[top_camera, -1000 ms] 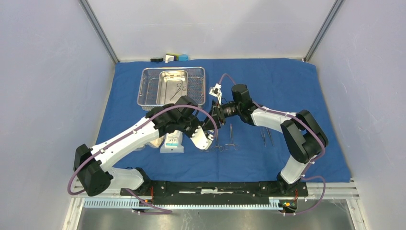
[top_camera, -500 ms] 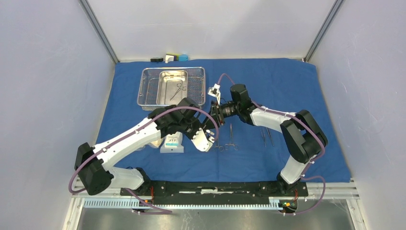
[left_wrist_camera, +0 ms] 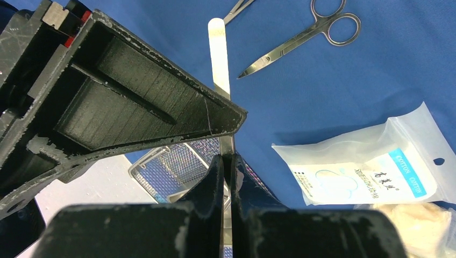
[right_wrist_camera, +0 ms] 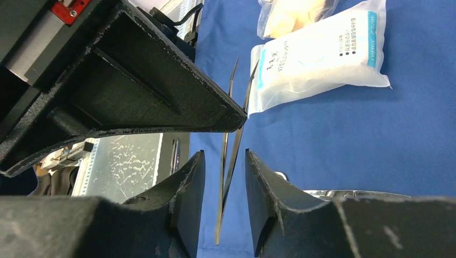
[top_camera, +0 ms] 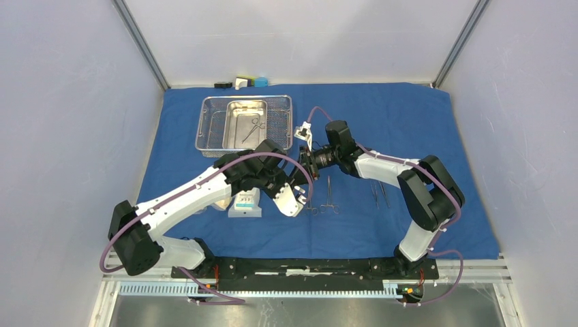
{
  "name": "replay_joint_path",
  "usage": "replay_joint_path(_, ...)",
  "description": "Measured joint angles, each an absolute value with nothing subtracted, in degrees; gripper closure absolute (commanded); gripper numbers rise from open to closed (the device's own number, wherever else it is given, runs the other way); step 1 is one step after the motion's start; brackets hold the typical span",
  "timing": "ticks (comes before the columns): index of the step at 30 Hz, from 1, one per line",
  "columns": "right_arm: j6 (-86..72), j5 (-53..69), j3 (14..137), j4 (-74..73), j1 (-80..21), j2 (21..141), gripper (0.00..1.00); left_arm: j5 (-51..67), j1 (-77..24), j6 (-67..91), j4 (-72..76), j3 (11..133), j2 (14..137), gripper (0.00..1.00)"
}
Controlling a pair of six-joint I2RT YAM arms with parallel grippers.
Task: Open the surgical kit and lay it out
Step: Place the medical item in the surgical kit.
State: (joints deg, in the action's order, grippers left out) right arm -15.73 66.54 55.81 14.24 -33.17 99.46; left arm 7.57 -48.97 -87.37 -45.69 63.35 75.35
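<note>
This is a small booth with plain, smooth, pale grey walls [top_camera: 61, 136]. A large blue cloth [top_camera: 409, 116], soft and matte, is spread flat over nearly the whole work surface. At the back left of the cloth stands a rectangular basket [top_camera: 210, 133] of shiny steel mesh. Inside the basket is a smaller, smooth steel pan [top_camera: 240, 109], and one pair of scissors [top_camera: 254, 127] lies in the pan. A white plastic packet [top_camera: 245, 203] with printed text lies near the front, just beside the left arm. Slim steel instruments [top_camera: 330, 196] lie flat on the cloth near the middle.

Above the middle, the left gripper [left_wrist_camera: 228, 161] is clamped on thin, flat steel tweezers [left_wrist_camera: 218, 54]. The right gripper [right_wrist_camera: 226, 161] has its fingers apart, one on each side of the two tweezer blades, with a gap to each. Some small blocks [top_camera: 242, 82] sit at the back edge.
</note>
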Motion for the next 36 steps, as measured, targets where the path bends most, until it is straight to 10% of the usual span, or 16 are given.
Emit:
replay_joint_path(13, -14.9, 66.0, 56.1, 13.6, -33.4, 99.5, 0.79, 7.6, -49.0, -87.7, -45.7, 63.4, 75.4, 0.95)
replay_joint_path(26, -8.1, 61.4, 56.9, 6.4, -33.4, 97.6, 0.88, 4.5, -49.1, -87.7, -43.3, 62.1, 75.4, 0.51)
replay_joint_path(36, -1.5, 49.6, 55.0, 1.4, -32.1, 90.4, 0.92, 3.5, -47.9, -84.8, -41.5, 62.7, 75.1, 0.38)
